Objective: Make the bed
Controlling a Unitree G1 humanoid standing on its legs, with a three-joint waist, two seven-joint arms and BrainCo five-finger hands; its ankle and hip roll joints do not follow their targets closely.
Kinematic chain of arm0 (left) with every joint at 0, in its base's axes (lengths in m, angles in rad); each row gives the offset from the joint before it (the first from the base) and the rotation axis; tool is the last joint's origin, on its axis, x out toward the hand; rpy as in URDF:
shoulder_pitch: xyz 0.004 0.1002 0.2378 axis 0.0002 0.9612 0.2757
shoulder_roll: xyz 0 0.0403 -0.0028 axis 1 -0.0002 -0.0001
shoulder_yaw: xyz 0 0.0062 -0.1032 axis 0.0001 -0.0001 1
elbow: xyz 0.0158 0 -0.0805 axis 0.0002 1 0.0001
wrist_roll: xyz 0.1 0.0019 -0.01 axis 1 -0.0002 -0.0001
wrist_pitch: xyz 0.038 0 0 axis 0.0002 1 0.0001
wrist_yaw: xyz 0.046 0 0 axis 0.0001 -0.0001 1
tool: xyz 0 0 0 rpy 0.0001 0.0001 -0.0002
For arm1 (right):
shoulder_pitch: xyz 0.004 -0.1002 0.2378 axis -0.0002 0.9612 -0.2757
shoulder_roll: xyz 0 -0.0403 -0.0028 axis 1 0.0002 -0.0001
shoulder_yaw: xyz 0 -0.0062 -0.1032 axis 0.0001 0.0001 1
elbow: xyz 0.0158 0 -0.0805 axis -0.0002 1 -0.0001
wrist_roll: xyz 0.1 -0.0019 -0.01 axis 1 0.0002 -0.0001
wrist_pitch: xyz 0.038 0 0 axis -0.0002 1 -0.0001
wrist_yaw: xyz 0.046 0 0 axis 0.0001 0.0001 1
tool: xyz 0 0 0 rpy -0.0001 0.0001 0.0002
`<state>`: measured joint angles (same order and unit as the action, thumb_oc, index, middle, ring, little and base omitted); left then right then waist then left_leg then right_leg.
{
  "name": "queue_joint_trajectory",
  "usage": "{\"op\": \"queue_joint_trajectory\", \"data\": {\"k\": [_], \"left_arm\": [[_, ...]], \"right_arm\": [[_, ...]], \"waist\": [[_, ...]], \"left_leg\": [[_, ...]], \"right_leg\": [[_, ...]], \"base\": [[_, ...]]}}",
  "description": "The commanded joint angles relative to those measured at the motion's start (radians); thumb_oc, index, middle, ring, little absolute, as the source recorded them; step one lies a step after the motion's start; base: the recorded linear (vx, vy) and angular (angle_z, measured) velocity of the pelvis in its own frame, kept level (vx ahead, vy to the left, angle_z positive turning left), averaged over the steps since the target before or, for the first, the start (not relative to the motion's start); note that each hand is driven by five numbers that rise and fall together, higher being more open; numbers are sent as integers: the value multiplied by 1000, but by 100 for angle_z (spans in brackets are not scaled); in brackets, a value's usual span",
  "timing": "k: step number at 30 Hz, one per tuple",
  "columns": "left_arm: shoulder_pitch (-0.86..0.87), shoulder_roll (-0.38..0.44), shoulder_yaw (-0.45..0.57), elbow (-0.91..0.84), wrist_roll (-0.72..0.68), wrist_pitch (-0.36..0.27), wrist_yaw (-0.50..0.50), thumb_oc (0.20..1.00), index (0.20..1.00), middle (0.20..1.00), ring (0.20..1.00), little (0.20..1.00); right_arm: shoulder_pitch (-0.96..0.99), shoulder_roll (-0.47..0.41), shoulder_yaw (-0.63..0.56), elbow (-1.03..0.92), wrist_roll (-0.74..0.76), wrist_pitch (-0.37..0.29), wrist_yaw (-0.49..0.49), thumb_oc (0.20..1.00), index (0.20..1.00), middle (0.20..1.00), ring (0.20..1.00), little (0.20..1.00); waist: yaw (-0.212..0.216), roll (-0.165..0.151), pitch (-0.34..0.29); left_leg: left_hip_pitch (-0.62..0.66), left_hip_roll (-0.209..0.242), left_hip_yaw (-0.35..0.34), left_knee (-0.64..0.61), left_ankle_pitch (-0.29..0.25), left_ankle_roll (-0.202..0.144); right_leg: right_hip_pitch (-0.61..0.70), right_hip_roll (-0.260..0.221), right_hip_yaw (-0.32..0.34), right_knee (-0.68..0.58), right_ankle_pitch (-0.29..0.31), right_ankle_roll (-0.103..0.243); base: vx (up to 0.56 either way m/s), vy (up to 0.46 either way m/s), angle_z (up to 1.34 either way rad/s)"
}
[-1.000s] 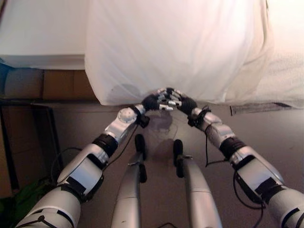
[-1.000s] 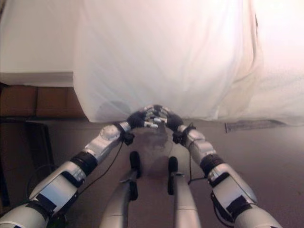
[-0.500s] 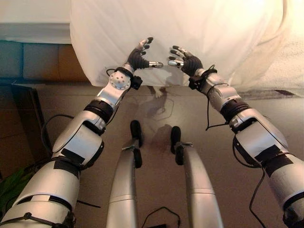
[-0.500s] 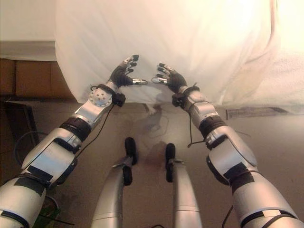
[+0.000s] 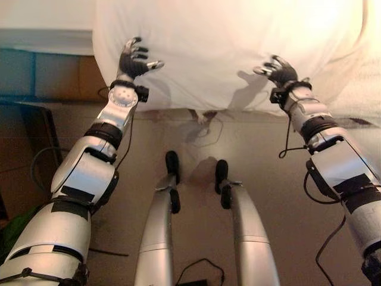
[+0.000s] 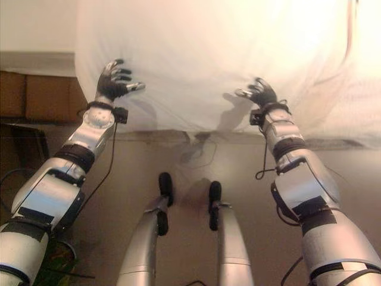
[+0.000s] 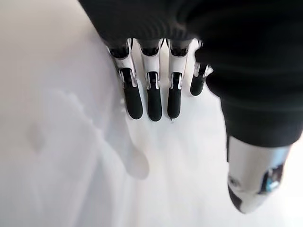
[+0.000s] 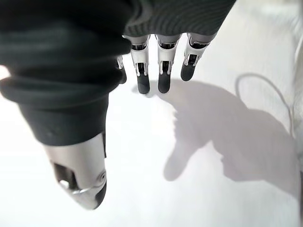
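Note:
A white sheet (image 5: 226,47) covers the bed and hangs over its near edge down toward the floor. My left hand (image 5: 132,58) is raised over the sheet near its left edge, open, fingers (image 7: 152,97) straight and spread just above the cloth. My right hand (image 5: 278,70) is raised over the sheet further right, open too, its fingers (image 8: 163,75) straight above the cloth with its shadow beside it. Neither hand holds any cloth.
The white mattress (image 5: 41,27) shows bare at the far left, with a padded brown bed frame (image 5: 53,77) under it. A textured white cover (image 5: 366,83) lies at the right. A dark stand (image 5: 33,128) sits at the left on the brown floor (image 5: 256,149).
Both hands moved forward from the sheet's hanging lower edge, where they were close together, then spread apart to left and right over the sheet. The view also shifted.

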<state>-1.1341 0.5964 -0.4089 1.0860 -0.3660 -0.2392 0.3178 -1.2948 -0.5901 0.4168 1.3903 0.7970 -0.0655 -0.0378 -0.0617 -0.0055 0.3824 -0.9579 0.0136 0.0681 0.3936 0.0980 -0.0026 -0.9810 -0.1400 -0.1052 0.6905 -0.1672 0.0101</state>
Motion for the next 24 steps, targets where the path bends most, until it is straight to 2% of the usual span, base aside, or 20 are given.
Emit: {"op": "queue_joint_trajectory", "data": {"k": [1, 7, 8, 10, 12, 13, 14, 18, 19, 22, 23, 24], "left_arm": [[32, 71, 103, 64, -11, -10, 53, 1000, 1000, 1000, 1000, 1000], [189, 106, 235, 123, -18, 25, 88, 1000, 1000, 1000, 1000, 1000], [261, 93, 284, 140, -25, 31, 86, 1000, 1000, 1000, 1000, 1000], [285, 84, 294, 147, -26, 30, 87, 1000, 1000, 1000, 1000, 1000], [345, 51, 334, 158, -47, 28, 83, 1000, 1000, 1000, 1000, 1000], [406, 6, 356, 157, -58, 18, 71, 1000, 1000, 1000, 1000, 1000], [413, 5, 355, 153, -57, 18, 71, 1000, 1000, 1000, 1000, 1000], [564, -92, 326, 115, -50, 2, -67, 1000, 1000, 1000, 1000, 1000], [625, -136, 280, 109, -9, 10, -153, 1000, 1000, 1000, 1000, 1000], [688, -183, 260, 108, -1, 18, -206, 1000, 1000, 1000, 1000, 1000], [717, -229, 240, 129, 6, 32, -242, 1000, 1000, 1000, 1000, 1000], [718, -229, 239, 129, 6, 32, -243, 1000, 1000, 1000, 1000, 1000]], "right_arm": [[31, -100, -54, 33, -2, -14, -25, 1000, 1000, 1000, 1000, 1000], [179, -135, -185, 56, 5, -7, -69, 1000, 1000, 1000, 1000, 1000], [242, -124, -224, 61, -1, -3, -78, 1000, 1000, 1000, 1000, 1000], [277, -116, -238, 53, -1, -6, -75, 1000, 1000, 1000, 1000, 1000], [355, -88, -278, 53, -5, -8, -72, 1000, 1000, 1000, 1000, 1000], [432, -50, -305, 47, -13, -15, -63, 1000, 1000, 1000, 1000, 1000], [441, -48, -307, 43, -14, -16, -64, 1000, 1000, 1000, 1000, 1000], [653, 56, -344, -23, -40, -45, -11, 1000, 1000, 1000, 1000, 1000], [730, 88, -347, -26, -83, -53, 8, 1000, 1000, 1000, 1000, 1000], [808, 133, -362, -21, -115, -56, 7, 1000, 1000, 1000, 1000, 1000], [861, 185, -368, 4, -154, -49, 5, 1000, 1000, 1000, 1000, 1000], [863, 185, -368, 3, -154, -49, 4, 1000, 1000, 1000, 1000, 1000]], "waist": [[29, 23, -28], [32, 31, -23], [34, 30, -25], [32, 28, -26], [32, 26, -37], [31, 24, -49], [31, 24, -48], [31, 23, -75], [28, 25, -88], [25, 28, -108], [19, 32, -132], [20, 32, -131]], "left_leg": [[57, 32, 10, 37, -122, -76], [173, 21, 7, -87, -74, -87], [228, 21, 7, -126, -70, -88], [254, 18, 8, -148, -55, -90], [317, 15, 3, -196, -46, -86], [375, 12, 1, -240, -36, -87], [388, 12, 1, -250, -33, -87], [542, 14, -3, -350, -1, -87], [598, 13, -9, -372, 3, -86], [666, 18, -10, -408, 6, -84], [714, 21, -10, -432, 9, -85], [719, 21, -10, -434, 10, -85]], "right_leg": [[61, 5, 10, -223, 127, 83], [163, 5, -3, -314, 152, 94], [214, 4, -4, -344, 154, 98], [238, 5, -3, -363, 166, 98], [294, 7, -3, -397, 174, 101], [348, 7, 1, -427, 183, 104], [360, 8, 0, -434, 184, 105], [510, 19, -3, -509, 198, 110], [574, 20, -6, -538, 202, 109], [647, 23, -11, -575, 205, 113], [693, 21, -10, -596, 209, 115], [697, 21, -10, -598, 209, 115]], "base": [[23, -29, 10], [28, -20, 6], [41, -9, 6], [47, -6, 1], [86, 4, -1], [65, 7, 1], [101, 5, 0], [121, 3, -3], [97, 6, -1], [127, 24, 2], [69, 24, 0], [66, 24, 1]]}}
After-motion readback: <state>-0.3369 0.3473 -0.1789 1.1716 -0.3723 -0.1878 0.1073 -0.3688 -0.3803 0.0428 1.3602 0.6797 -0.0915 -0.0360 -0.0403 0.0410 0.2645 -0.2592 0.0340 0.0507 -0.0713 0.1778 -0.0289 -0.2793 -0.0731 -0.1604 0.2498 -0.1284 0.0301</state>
